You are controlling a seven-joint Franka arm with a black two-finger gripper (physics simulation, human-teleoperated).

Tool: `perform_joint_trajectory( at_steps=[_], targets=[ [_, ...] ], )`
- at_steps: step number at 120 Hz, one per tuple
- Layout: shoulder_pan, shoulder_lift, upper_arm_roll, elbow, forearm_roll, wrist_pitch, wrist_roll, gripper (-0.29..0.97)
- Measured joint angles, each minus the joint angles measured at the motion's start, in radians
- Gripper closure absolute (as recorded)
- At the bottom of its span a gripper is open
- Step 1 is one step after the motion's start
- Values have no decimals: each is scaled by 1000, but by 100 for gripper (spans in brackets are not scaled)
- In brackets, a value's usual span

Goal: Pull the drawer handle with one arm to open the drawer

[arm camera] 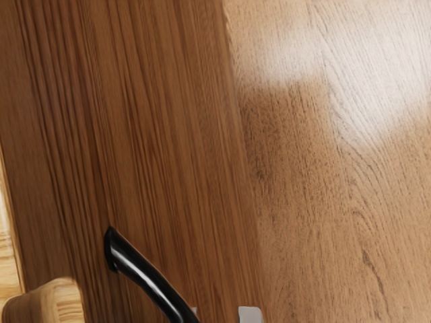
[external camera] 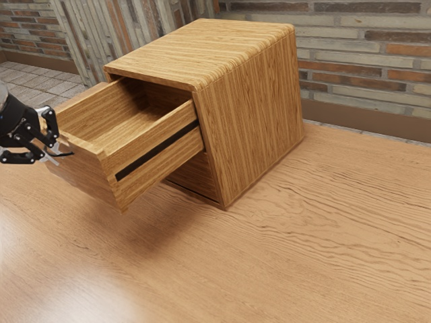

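Drawer (external camera: pixel 161 168) sits well out of the cabinet (external camera: pixel 249 101), over the table (external camera: pixel 303 256). Job looks approx done, maybe 1 last bit of travel left. Gripper (external camera: pixel 34 141) at drawer front by black handle (arm camera: pixel 145 279); can't tell if clamped or spread.

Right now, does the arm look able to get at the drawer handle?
Probably yes. The pincer sits at the front of the open drawer, and the black handle lies close under the hand in the wrist view, with nothing between them.
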Motion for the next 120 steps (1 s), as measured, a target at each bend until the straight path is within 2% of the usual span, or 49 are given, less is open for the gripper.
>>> perform_joint_trajectory(
  at_steps=[56,95,105,114,120],
  targets=[
    [-4,0,20,4,8,-11,-5,53],
    [-5,-14,61,21,7,-13,-1,46],
    [-9,-15,55,165,9,-73,-13,44],
    [-33,84,-21,443,64,-237,-92,32],
    [-77,138,-51,529,97,-333,-185,25]
  ],
)
